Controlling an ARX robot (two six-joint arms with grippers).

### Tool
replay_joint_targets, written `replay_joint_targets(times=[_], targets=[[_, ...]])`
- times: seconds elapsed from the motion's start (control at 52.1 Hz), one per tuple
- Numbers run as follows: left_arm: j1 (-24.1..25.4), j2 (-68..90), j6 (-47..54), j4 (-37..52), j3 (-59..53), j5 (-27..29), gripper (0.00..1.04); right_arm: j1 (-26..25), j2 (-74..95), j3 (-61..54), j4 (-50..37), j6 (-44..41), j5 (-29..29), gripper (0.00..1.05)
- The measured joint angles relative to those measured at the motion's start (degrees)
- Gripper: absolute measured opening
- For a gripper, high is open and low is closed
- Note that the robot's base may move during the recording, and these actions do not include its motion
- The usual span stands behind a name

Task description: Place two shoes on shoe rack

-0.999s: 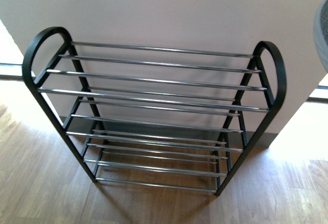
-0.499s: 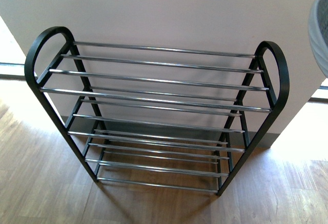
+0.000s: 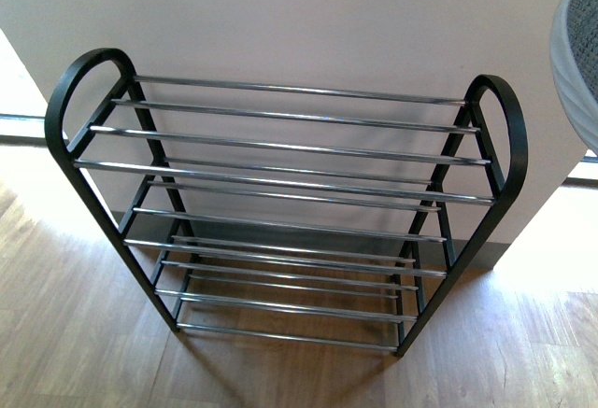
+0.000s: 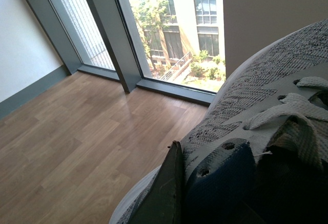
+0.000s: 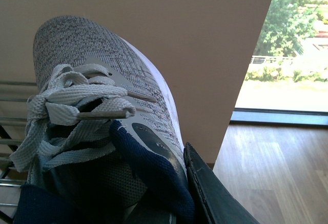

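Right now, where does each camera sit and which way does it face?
Front: on the body, looking down at the shoe rack; no arm shows.
Left wrist: on the left arm, over the left-held shoe toward windows; left finger shows.
Right wrist: on the right arm, over the right-held shoe toward the wall; right finger shows.
Shared: front and right wrist both catch the right-held shoe and shoe rack.

Wood floor [image 3: 75, 333], pale wall [image 3: 308, 16], tall window [image 4: 174, 29], sunlit trees [image 5: 292, 14] outside
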State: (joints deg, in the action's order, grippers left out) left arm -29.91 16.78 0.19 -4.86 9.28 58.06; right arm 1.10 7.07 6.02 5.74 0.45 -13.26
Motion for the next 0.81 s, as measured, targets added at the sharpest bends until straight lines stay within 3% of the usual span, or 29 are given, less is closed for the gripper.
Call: replay_joint_targets(times=[0.807], targets=[[0.02, 0.0, 0.0, 0.0, 0.0, -0.02, 0.02, 0.0, 0.02, 0.0, 0.0, 0.0, -0.04, 0.01]])
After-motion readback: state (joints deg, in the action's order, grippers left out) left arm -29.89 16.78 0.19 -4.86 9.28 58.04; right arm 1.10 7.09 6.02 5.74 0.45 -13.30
